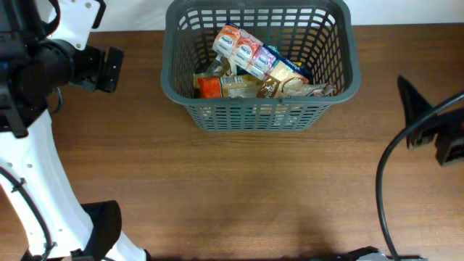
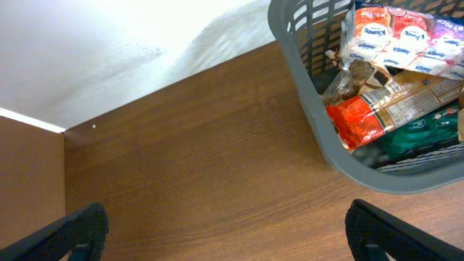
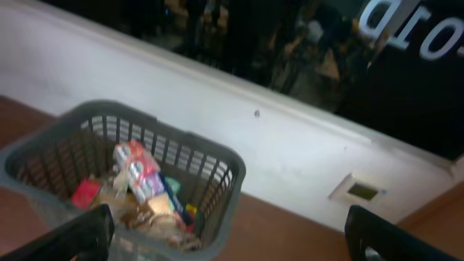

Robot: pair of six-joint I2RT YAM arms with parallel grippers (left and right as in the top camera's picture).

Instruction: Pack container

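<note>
The container (image 1: 171, 83) is a dark grey slotted basket at the back middle of the table. It holds several snack packs (image 1: 246, 52), a white pack of tissues lying on top. It also shows in the left wrist view (image 2: 304, 80) and in the right wrist view (image 3: 217, 170). My left gripper (image 2: 225, 232) is open and empty over bare wood to the left of the container. My right gripper (image 3: 232, 235) is open and empty, to the right of the container and facing it.
The brown wooden table (image 1: 239, 188) meets a white wall (image 2: 94, 51) at the back. The left arm's white link shows at the left edge. A black cable (image 1: 384, 181) hangs by the right arm.
</note>
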